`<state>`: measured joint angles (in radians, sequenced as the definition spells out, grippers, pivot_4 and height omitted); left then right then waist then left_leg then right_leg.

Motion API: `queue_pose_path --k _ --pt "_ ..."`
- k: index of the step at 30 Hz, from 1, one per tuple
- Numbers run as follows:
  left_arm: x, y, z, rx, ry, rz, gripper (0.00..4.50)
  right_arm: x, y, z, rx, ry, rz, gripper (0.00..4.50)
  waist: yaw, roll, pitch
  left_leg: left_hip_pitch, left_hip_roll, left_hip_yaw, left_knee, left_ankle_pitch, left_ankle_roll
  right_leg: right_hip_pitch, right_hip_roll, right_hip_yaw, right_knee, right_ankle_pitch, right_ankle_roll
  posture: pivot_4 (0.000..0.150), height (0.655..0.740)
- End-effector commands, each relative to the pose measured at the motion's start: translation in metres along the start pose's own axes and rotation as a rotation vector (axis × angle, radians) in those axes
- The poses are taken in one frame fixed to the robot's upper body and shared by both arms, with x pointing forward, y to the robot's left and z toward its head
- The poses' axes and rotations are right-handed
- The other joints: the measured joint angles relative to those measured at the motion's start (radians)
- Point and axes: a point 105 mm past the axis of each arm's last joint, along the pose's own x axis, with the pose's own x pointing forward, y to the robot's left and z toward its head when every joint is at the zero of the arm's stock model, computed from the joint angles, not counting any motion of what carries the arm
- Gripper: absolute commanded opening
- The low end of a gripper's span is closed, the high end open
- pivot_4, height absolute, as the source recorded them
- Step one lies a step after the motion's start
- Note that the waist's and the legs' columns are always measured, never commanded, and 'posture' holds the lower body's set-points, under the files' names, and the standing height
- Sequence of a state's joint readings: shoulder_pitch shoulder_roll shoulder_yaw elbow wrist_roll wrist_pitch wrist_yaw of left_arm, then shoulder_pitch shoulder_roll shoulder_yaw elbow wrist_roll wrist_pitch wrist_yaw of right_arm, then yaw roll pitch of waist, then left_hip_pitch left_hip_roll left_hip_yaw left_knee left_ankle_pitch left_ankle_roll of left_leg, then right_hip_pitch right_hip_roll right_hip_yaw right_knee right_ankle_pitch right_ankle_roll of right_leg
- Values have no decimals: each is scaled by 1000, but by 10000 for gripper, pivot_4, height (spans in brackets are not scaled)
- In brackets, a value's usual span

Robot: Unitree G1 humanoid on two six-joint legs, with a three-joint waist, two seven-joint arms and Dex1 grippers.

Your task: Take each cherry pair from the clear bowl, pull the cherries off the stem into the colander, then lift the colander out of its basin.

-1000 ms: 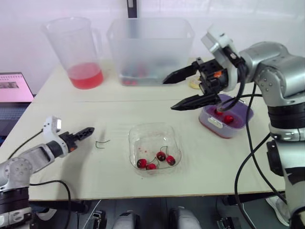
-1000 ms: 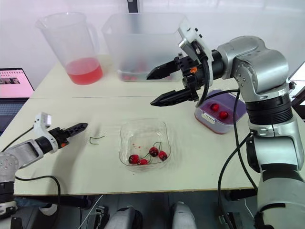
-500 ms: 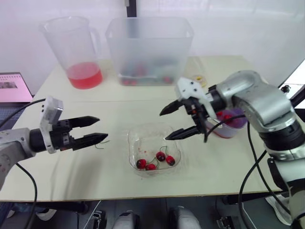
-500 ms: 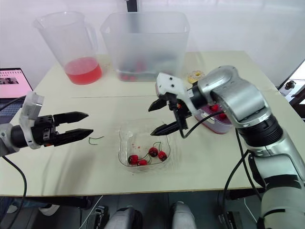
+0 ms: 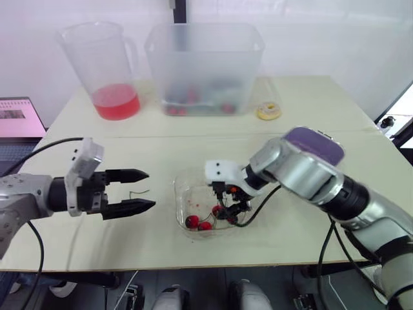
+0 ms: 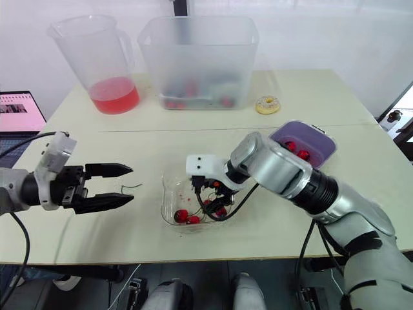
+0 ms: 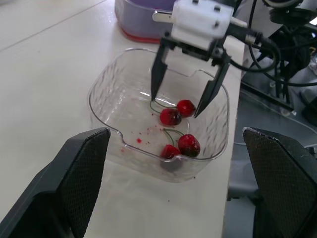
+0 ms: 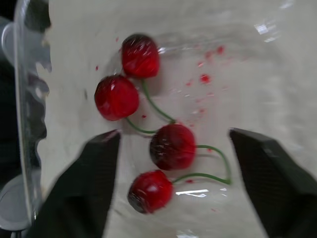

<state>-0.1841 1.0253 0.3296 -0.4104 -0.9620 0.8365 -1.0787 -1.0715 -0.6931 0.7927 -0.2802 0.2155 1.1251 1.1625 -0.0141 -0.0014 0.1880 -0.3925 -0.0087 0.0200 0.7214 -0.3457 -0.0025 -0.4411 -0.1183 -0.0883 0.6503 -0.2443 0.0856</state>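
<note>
The clear bowl [image 5: 182, 194] sits at the table's middle front and holds two stemmed cherry pairs [image 7: 170, 116]. My right gripper [image 5: 229, 204] is lowered into the bowl and open, its two fingertips [image 7: 157, 74] straddling one pair [image 8: 172, 146] without touching it. My left gripper [image 5: 150, 189] hovers open and empty to the left of the bowl, pointing at it. The purple colander [image 6: 321, 143], with a couple of cherries inside, stands at the right behind my right arm. A bare green stem [image 6: 131, 187] lies on the table near the left fingertips.
At the back stand a pitcher [image 5: 106, 64] with red liquid and a large clear tub [image 5: 203, 68]. A small yellow ring-shaped item [image 5: 268, 111] lies right of the tub. A laptop [image 5: 19, 119] is at the far left edge.
My right gripper came down from high above into the clear bowl. My left gripper rose from the table and moved right toward the bowl.
</note>
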Motion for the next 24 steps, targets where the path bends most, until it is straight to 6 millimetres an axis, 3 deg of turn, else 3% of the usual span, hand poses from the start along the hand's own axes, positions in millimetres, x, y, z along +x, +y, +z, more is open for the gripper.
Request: queue_pose_path --k 1,14,16,19,24 --pt "1 3 1 40 29 32 45000 -3 -6 6 -50 9 -56 21270 0 0 0 0 0 0 0 0 0 0 0 0 0 0 0 1500 6863" --pt "12 -3 2 63 34 38 45000 2 -8 3 -66 50 -63 21270 0 0 0 0 0 0 0 0 0 0 1 0 1 0 0 1500 6863" --pt "13 -3 2 66 36 38 45000 3 -8 3 -66 51 -61 16057 0 0 0 0 0 0 0 0 0 0 1 0 1 0 0 1500 6863" --pt "14 -4 3 64 35 37 45000 1 -9 7 -73 41 -64 4811 0 0 0 0 0 0 0 0 0 0 1 0 1 0 0 1500 6863" --pt "16 -3 3 63 35 38 45000 -8 -9 27 -145 -12 -56 4811 -2 0 0 0 0 0 0 0 0 0 1 0 1 0 0 1500 6863"
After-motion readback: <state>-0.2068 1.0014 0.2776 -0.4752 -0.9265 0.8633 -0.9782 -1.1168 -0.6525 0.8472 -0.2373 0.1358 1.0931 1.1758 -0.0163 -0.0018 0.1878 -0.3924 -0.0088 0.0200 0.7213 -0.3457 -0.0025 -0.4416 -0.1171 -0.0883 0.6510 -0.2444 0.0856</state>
